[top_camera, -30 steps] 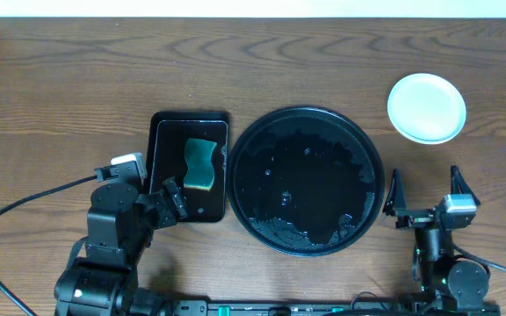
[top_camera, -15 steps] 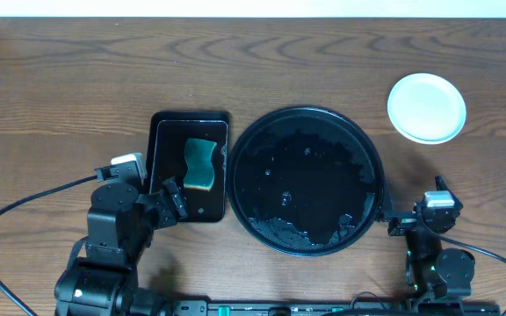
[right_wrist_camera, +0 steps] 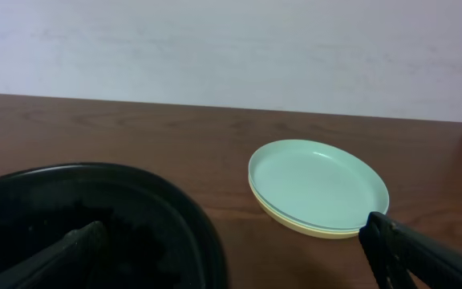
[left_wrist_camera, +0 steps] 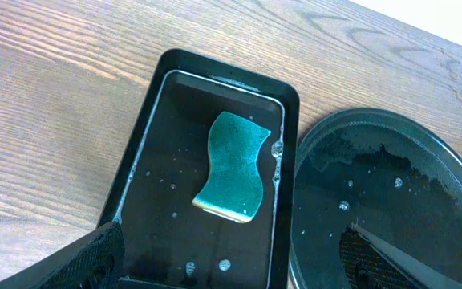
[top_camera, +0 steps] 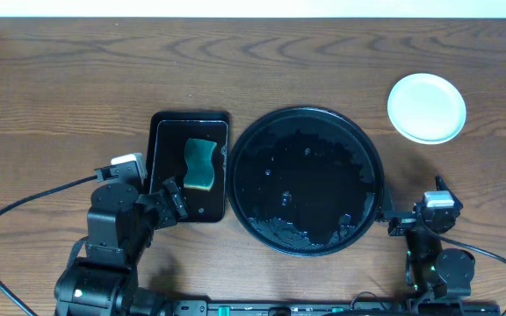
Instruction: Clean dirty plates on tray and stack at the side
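Sponge in a small tray on a wooden table (top_camera: 60,79)

A wavy teal sponge (top_camera: 200,164) (left_wrist_camera: 233,166) lies flat inside the rectangular black tray (top_camera: 191,116) (left_wrist_camera: 229,71), toward its right wall, among water droplets; the tray sits left of centre, nearer the table's front edge.

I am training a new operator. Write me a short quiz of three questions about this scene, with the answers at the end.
1. True or false: a dirty dish lies on the round black tray.
2. Multiple choice: where is the teal sponge? A) in the rectangular tray; B) in the round black tray; C) on the bare table.
3. Short answer: what colour is the top one in the stack of plates, as the right wrist view shows it?

Key: 1 false, nothing lies on it; 2 A; 3 pale mint green.
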Available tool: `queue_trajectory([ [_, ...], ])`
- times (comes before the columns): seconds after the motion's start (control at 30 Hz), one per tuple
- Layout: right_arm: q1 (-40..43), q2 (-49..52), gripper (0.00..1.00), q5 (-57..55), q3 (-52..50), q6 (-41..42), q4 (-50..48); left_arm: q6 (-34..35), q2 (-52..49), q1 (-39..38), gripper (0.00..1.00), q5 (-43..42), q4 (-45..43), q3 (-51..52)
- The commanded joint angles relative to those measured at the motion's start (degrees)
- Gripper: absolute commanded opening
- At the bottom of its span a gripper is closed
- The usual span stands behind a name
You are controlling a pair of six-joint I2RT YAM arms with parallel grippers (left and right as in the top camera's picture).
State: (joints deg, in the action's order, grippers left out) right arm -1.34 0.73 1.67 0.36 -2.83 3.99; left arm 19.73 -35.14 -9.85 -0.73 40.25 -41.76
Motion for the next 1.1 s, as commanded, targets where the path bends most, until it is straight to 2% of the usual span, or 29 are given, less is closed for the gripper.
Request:
queue_trajectory([
  [0.0,-0.2,-0.4,0.99,0.0,-0.1,-0.9,0.2,0.7,0.0,0.1,0.86,0.3,-0.1,0.3],
  [0.47,-0.2,-0.4,0.99,0.0,-0.1,-0.9,0.2,0.7,0.0,0.1,0.87,0.3,0.0,0.3],
  [0.67,-0.2,-0.4,0.99,0.0,-0.1,-0.9,0.2,-1.3,4.1,1.3,0.87,1.9,4.3,1.4],
  [0.83,-0.2,-0.4,0.99,0.0,-0.1,-0.9,0.2,-1.3,12.0,5.3,0.87,1.8,-3.3,9.5],
  [1.07,-0.2,-0.4,0.99,0.0,-0.1,-0.9,0.2,-2.4,25.1,8.3,0.87,1.4,-20.9,26.0],
])
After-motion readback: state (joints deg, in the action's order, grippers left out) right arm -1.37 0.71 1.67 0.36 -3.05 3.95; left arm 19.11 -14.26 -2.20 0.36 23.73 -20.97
